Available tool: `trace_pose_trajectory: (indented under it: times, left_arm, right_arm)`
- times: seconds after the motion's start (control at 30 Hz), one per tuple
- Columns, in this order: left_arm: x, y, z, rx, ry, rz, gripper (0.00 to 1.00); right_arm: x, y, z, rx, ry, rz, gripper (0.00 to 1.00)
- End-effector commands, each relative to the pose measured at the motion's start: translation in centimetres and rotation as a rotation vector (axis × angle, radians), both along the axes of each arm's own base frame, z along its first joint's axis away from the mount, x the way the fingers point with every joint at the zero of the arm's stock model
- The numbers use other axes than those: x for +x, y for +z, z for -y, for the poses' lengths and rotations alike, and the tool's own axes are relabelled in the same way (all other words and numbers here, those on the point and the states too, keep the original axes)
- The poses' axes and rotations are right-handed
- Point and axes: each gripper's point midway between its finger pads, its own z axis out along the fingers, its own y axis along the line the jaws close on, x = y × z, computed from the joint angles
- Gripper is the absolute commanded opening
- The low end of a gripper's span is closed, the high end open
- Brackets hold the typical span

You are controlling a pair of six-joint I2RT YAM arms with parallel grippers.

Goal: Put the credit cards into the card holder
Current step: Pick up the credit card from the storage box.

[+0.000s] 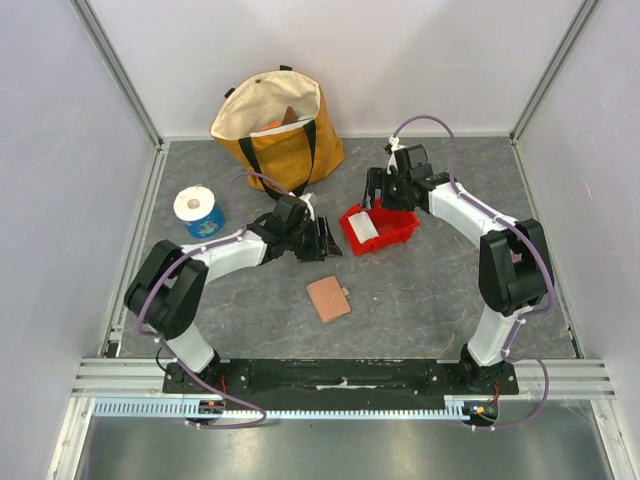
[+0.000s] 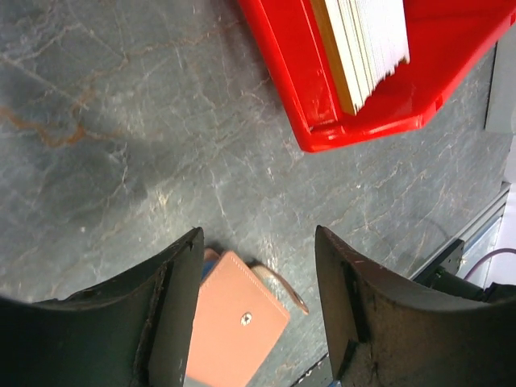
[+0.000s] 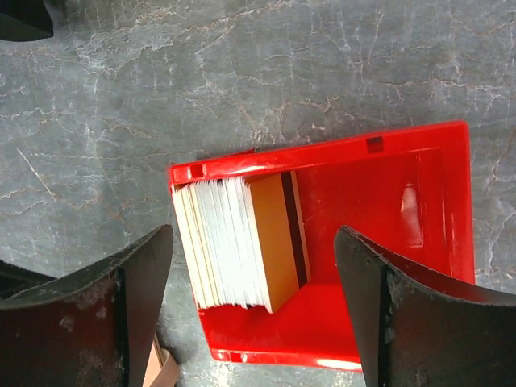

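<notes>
**Operator:** What am I looking at, big things first?

**Spotter:** You have the grey stone-patterned table [image 1: 420,300] under everything. At its far side stands a mustard tote bag [image 1: 290,140] with black handles, its mouth open. Your left arm [image 1: 225,255] reaches in from the near left and your right arm [image 1: 460,210] bends over from the near right. Both grippers are near the middle of the table.

**Operator:** And the claws?

**Spotter:** Your left gripper [image 2: 258,242] has its fingers spread, with the table and card holder showing between them. It hangs just left of the red bin [image 1: 400,236]. Your right gripper [image 3: 251,234] is spread wide too, holding nothing, poised directly over that bin.

**Operator:** Smaller stuff?

**Spotter:** A roll [image 1: 200,212], blue with a white top, sits on the left side, well apart from the bin. The card holder [image 1: 328,298] lies flat on the table, folded shut, with its snap tab sticking out on the right. It is nearer the arm bases than the bin, between your two arms and touching neither. In your left wrist view it shows at the bottom edge, between the fingers.

**Operator:** The cards?

**Spotter:** The credit cards [image 3: 234,242] are in the red bin — a stack standing on edge against one end wall, leaning a little. Most are white; the outermost one is yellowish with a dark stripe.
</notes>
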Motion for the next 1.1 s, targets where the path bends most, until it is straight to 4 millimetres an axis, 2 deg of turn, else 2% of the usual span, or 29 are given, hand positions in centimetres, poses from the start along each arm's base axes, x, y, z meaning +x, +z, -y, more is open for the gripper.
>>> trace_pose_trajectory:
  times: [0.0, 0.2, 0.33, 0.7, 1.07]
  left_arm:
    - [2.7, 1.7, 2.5, -0.102, -0.035, 0.062, 0.63]
    - [4.3, 0.7, 3.6, -0.128, -0.017, 0.046, 0.62]
    - [4.5, 0.0, 4.2, -0.149, -0.018, 0.030, 0.61]
    - [4.6, -1.0, 4.7, -0.171, -0.017, 0.006, 0.59]
    - [4.3, -1.5, 4.5, -0.167, -0.014, -0.005, 0.58]
  right_arm:
    - [1.3, 1.6, -1.7, 0.070, 0.081, 0.045, 0.88]
    - [1.6, -0.5, -2.1, 0.078, 0.092, 0.003, 0.89]
    - [1.6, -1.4, -2.2, 0.079, 0.103, -0.009, 0.89]
    - [0.3, -3.2, -3.1, 0.132, 0.151, -0.063, 0.91]
    - [-0.3, -4.0, -2.6, 0.118, 0.136, -0.071, 0.92]
